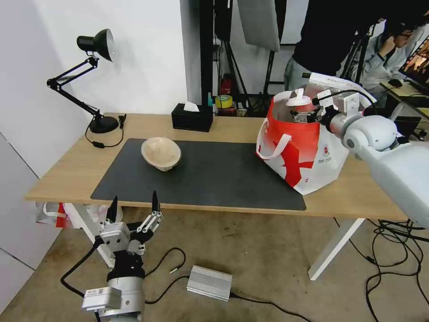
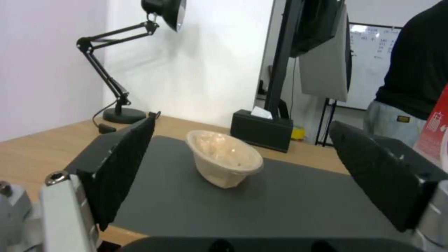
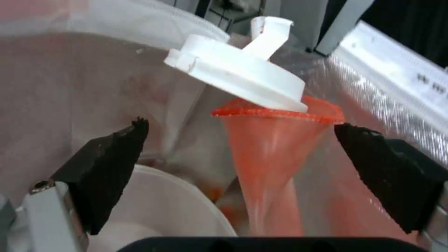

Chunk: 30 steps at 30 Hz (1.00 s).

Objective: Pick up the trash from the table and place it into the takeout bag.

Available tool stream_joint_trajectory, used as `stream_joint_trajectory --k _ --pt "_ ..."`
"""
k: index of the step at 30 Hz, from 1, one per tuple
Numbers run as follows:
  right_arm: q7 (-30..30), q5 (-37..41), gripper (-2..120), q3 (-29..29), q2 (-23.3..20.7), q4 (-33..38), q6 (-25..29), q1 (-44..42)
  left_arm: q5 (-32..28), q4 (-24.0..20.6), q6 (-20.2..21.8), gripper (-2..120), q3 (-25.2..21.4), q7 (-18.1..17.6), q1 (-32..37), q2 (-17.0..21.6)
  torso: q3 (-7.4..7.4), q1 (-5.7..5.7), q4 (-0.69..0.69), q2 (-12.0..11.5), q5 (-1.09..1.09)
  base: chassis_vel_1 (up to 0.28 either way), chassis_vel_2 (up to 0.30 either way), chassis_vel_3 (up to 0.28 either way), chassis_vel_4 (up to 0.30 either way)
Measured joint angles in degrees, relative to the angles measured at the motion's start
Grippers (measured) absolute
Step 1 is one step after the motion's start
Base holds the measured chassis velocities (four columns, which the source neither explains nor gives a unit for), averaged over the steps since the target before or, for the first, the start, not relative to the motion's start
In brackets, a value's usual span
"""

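Note:
On the dark mat of the table a beige bowl sits with its opening up, also the beige bowl in the left wrist view. My left gripper hangs open in front of the table's front edge, facing the bowl from a distance. The takeout bag stands at the table's right end. My right gripper is inside its mouth, open. The red cup with its white lid is between the spread fingers, untouched. A white bowl lies below in the bag.
A black desk lamp stands at the back left and a black tissue box at the back middle. A red-and-white plastic bag hangs under the left end. A silver box and cables lie on the floor.

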Motion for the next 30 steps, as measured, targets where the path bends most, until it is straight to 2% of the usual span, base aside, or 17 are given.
stream_joint_trajectory --k 6,7,12,26,30 --pt "-1.44 -0.83 100 -0.05 0.03 -0.58 1.58 0.43 -0.03 0.1 0.02 100 -0.03 -0.03 -0.11 0.0 0.0 0.0 0.0 0.0 0.0 0.0 0.0 0.0 0.0" --pt "-3.8 -3.06 100 -0.06 -0.02 -1.18 3.14 0.87 -0.04 0.16 0.02 100 -0.07 -0.03 -0.15 0.06 0.0 0.0 0.0 0.0 0.0 0.0 0.0 0.0 0.0" --pt "-6.86 -5.82 100 -0.79 -0.19 -1.85 4.75 2.39 -0.07 0.23 0.02 100 -0.1 -0.07 -0.25 0.01 0.0 0.0 0.0 0.0 0.0 0.0 0.0 0.0 0.0" --pt "-6.24 -5.49 100 -0.83 0.02 -2.14 5.67 2.0 -0.09 0.28 0.03 100 -0.18 -0.18 -0.27 -0.15 0.0 0.0 0.0 0.0 0.0 0.0 0.0 0.0 0.0" --pt "-3.68 -1.74 100 -0.1 -0.03 -1.45 8.23 1.34 -0.08 0.29 0.05 100 -0.16 -0.2 -0.14 -0.31 0.0 0.0 0.0 0.0 0.0 0.0 0.0 0.0 0.0"
